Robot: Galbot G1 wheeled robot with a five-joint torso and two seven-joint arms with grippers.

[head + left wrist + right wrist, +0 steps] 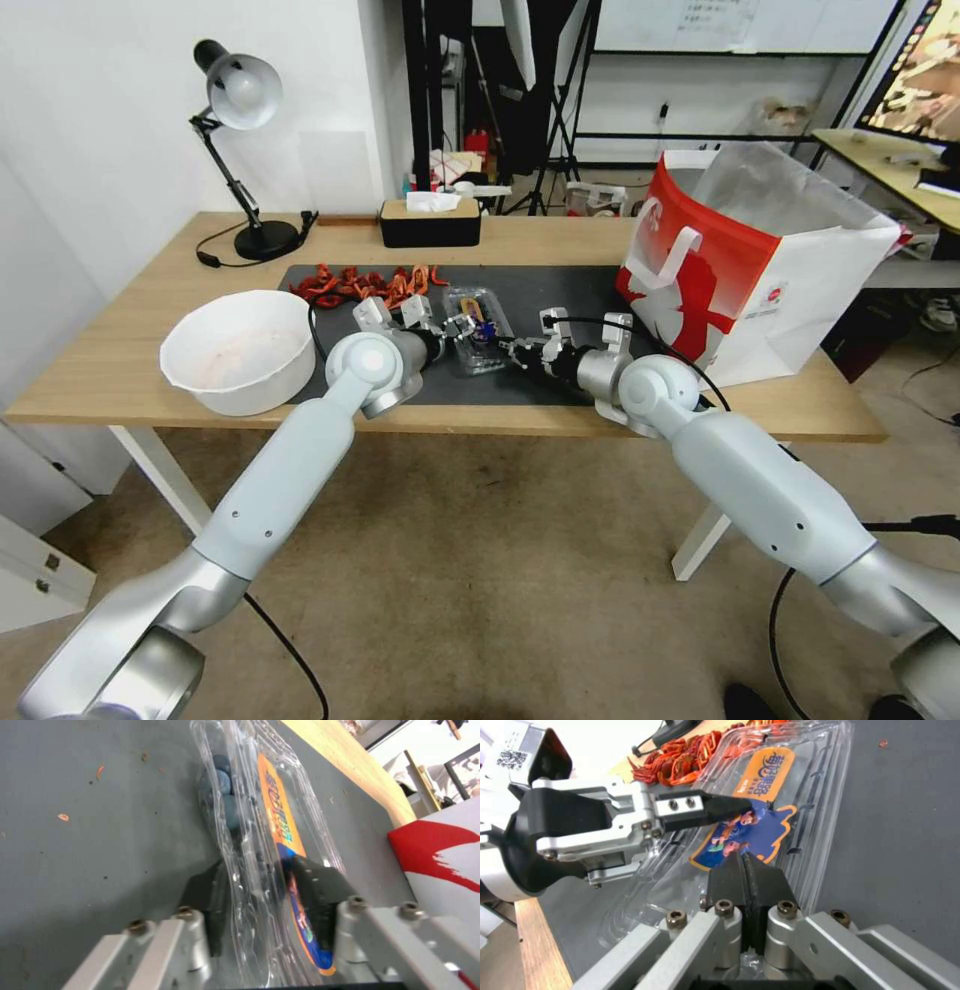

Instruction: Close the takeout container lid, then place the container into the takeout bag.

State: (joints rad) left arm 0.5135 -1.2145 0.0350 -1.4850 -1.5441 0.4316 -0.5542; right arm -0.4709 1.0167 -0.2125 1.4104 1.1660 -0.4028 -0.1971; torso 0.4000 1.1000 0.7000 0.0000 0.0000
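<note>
White bowl (240, 350), desk lamp (240, 150), tissue box (430, 222)

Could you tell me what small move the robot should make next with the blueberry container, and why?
Probably lift the takeout container slightly off the dark mat. The left hand is closing on it with the labelled lid folded down, the right hand is shut at its edge, and the takeout bag stands open to the right.

The left gripper's (260, 896) fingers (320, 888) cover part of the takeout container (250, 832), and its near end runs off the left wrist picture's edge. The blueberries (222, 791) blur behind the clear plastic (their count cannot be told). The smallest print on the lid (760, 817) label is too small to read. The takeout bag (760, 260) hides the desk (120, 360) behind it.
</note>
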